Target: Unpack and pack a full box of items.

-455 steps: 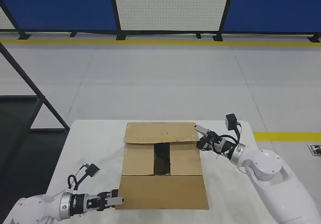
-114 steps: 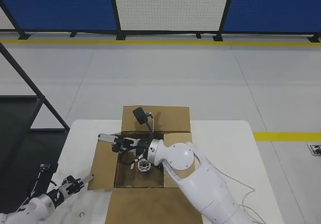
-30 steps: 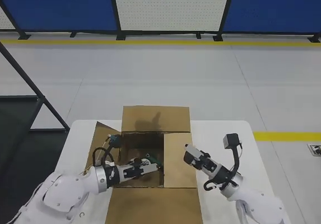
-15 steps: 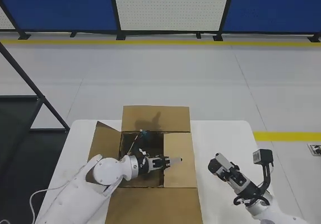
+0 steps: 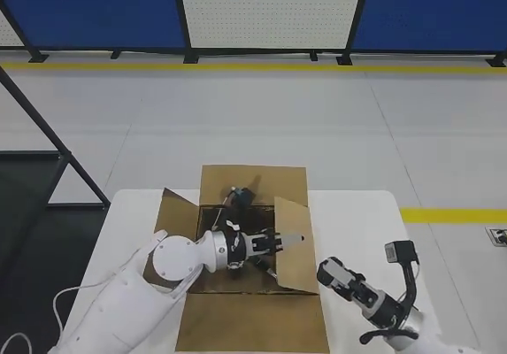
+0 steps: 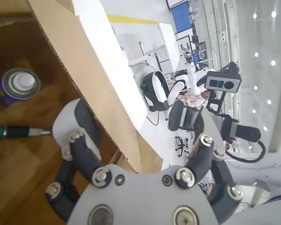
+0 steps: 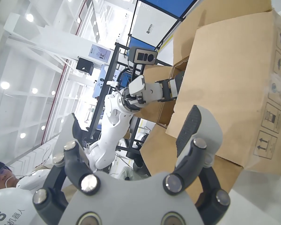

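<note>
Fingers (image 6: pixel 68 115) of the left gripper (image 6: pixel 138 118) are spread wide and straddle the raised right flap (image 5: pixel 297 265) of the box (image 5: pixel 253 181). One finger is inside the box and the other outside it, with the cardboard edge running between them; they are not clamped on it. That flap stands tilted up from the box's right wall. The far flap lies back over the table's (image 5: pixel 129 221) far edge, the near flap lies flat toward the near edge, and the left flap leans outward.

The box sits open at the middle of the table. On its floor a can (image 6: pixel 18 87) with a purple body and a white cap stands upright. Near it lies a green-handled tool (image 6: pixel 14 131), its pale tip pointing at the inner finger, right by it; whether the two touch cannot be told.

The right gripper (image 7: pixel 135 127) is over the table toward its near right corner, just beside the outer face of the right flap. Its fingers are parted too, one of them close to the flap's lower corner, and whether it touches the cardboard cannot be told.
</note>
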Available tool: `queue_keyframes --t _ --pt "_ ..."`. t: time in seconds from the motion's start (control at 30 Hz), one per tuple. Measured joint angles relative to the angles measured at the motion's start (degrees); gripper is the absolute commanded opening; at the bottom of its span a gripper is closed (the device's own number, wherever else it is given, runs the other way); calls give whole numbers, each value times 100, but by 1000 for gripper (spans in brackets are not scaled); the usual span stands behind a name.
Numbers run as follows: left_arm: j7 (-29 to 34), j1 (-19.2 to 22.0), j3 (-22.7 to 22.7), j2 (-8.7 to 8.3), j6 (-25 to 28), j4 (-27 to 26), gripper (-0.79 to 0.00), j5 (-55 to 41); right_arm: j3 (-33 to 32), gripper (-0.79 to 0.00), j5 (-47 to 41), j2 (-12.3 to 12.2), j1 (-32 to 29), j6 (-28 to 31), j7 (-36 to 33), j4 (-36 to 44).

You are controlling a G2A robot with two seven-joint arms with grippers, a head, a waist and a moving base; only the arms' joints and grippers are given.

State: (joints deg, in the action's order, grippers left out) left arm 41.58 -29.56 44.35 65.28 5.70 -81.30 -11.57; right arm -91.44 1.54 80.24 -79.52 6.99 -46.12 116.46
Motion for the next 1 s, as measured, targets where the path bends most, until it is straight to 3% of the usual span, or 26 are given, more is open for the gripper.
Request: queue_keyframes --t 0.13,0.33,0.67,1.0 --pt "-125 92 -8 69 -90 -93 0 19 87 0 32 -41 21 71 -117 112" --pt "-357 406 -298 318 -62 197 0 -158 19 0 -67 -112 -123 201 -291 412" --pt "-612 1106 -1023 964 269 1083 0 -592 -40 0 411 -196 -418 -242 225 888" --pt "-546 1578 -1393 1531 590 2104 0 -893 208 0 870 -257 -160 -797 530 883"
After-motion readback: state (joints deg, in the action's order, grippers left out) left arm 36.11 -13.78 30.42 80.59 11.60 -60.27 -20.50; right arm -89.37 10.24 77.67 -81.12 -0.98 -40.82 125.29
